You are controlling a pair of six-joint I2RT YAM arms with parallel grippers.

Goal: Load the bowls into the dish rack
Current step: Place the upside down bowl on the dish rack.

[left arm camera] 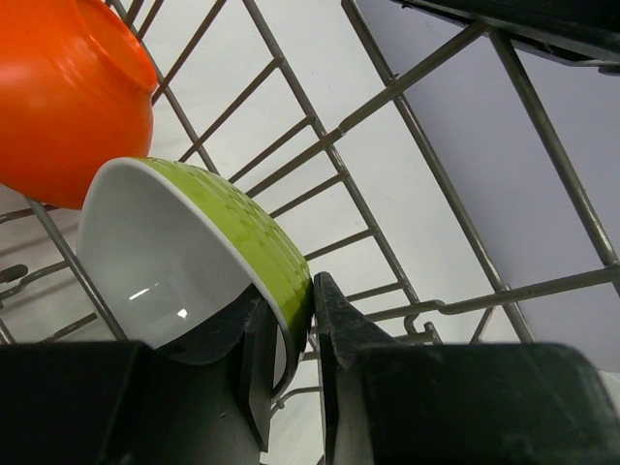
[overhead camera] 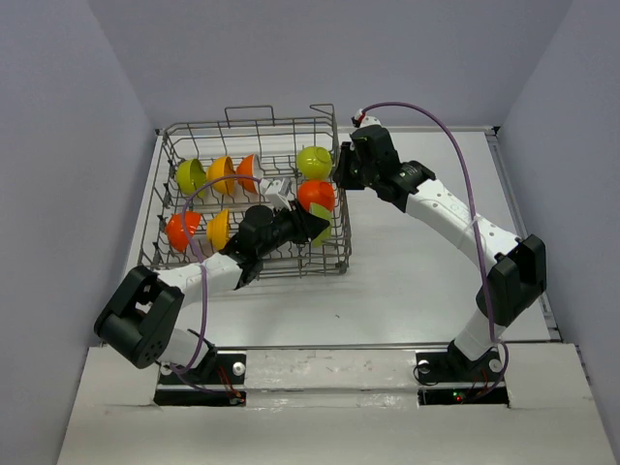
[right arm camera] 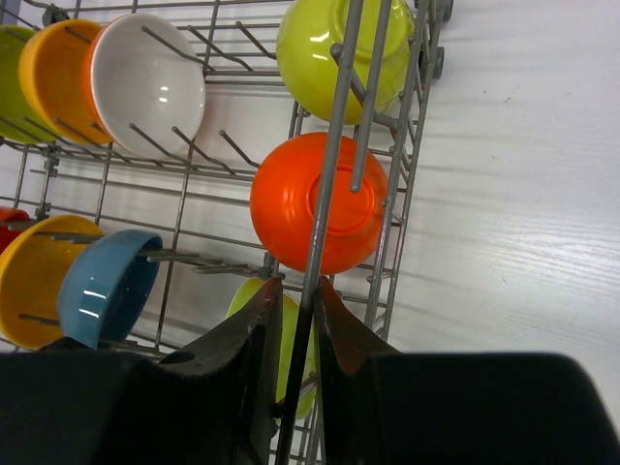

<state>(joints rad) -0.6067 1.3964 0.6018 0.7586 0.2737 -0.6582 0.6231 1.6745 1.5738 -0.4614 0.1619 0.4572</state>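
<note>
The grey wire dish rack (overhead camera: 252, 124) stands at the back left with several bowls on edge between its tines. My left gripper (left arm camera: 294, 295) reaches into its front right corner and straddles the rim of a lime green bowl (left arm camera: 262, 242). The outer finger touches the green wall, and a thin slit shows beside the inner finger. A red-orange bowl (left arm camera: 68, 97) stands just behind it. My right gripper (right arm camera: 298, 286) is shut on the rack's right top rim wire (right arm camera: 329, 194). Below it stand a red-orange bowl (right arm camera: 281, 208), a lime bowl (right arm camera: 320, 48), a white bowl (right arm camera: 150, 82) and a teal bowl (right arm camera: 102, 291).
White tabletop (overhead camera: 417, 262) stretches right of the rack. Grey walls close in the left, back and right. A purple cable (overhead camera: 455, 145) arcs over the right arm. Lime, orange-yellow and red-orange bowls (overhead camera: 221, 174) line the rack's back left row.
</note>
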